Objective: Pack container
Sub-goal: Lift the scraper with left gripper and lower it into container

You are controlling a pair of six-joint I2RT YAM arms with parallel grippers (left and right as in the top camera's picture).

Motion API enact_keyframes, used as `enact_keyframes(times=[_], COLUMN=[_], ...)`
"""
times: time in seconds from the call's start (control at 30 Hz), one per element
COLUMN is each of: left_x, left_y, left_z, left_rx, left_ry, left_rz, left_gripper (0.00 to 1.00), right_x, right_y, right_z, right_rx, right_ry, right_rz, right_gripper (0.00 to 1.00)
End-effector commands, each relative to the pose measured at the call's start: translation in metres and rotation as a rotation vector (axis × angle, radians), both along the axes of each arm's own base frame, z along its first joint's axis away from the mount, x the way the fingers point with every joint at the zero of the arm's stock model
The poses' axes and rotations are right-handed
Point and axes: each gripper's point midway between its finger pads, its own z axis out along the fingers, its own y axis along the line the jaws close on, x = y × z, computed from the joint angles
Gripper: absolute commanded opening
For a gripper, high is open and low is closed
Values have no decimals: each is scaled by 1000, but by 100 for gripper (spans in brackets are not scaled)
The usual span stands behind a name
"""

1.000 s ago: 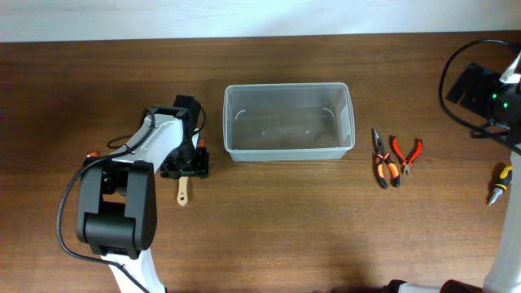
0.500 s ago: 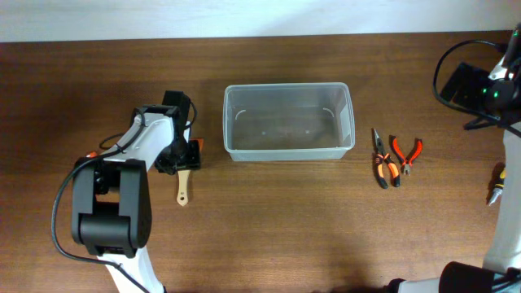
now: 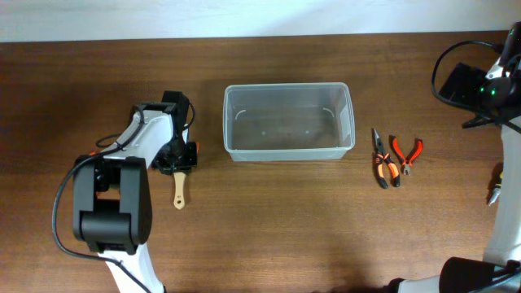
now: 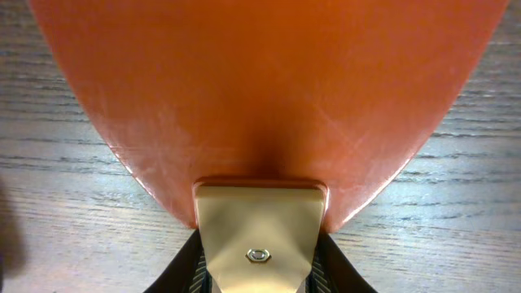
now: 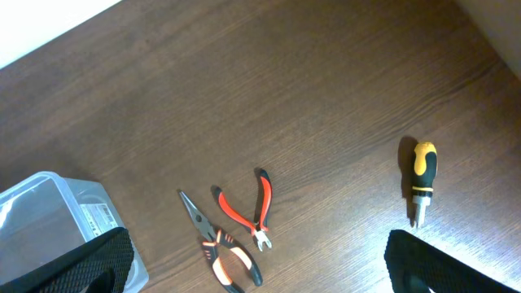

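Note:
The clear plastic container (image 3: 289, 122) stands empty at the table's middle; its corner shows in the right wrist view (image 5: 49, 212). My left gripper (image 3: 177, 155) is left of it, low on the table, shut on a spatula with an orange blade (image 4: 260, 98) and a tan wooden handle (image 3: 177, 192). The black fingers (image 4: 259, 273) press both sides of the handle. My right gripper (image 5: 260, 268) is wide open and empty, high above the table's right side.
Orange-and-black needle-nose pliers (image 3: 381, 161) (image 5: 218, 248) and red cutters (image 3: 407, 153) (image 5: 248, 213) lie right of the container. A yellow-and-black screwdriver (image 3: 496, 183) (image 5: 421, 181) lies near the right edge. The right arm (image 3: 472, 85) is at the far right.
My left gripper has shifted a little to the left with the spatula, and the handle moved with it. The right arm has shifted slightly at the far right.

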Motion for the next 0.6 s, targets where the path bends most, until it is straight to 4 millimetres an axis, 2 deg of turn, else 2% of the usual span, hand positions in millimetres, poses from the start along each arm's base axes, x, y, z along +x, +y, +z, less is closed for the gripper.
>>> enact_keyframes(times=[0.0,0.1,0.2,0.33,0.47,0.57], left_x=[23,47,74,105,123,126], left_y=[4,2,-4,-25,-71,-112], left_z=[19,54,100,168,229,254], left_rx=[15,10,2,-18,-49,-43], left_ry=[-36,-98,-194,-355,-524,-608], left_rz=[-38,-40,-49,-155,-387,-612], left_gripper=[10,9,9,9,6,2], right_x=[0,0,0,0,0,0], right_y=[-5,-5,-5,-5,-5,-5], right_z=[0,0,0,0,0,0], right_rx=[-6,-6,-6,-6,-7,-6], right_ry=[1,1,1,1,0,1], right_rz=[-24,-24,-24,-24,-24,-24], right_gripper=[99,99,99,99,99,99])
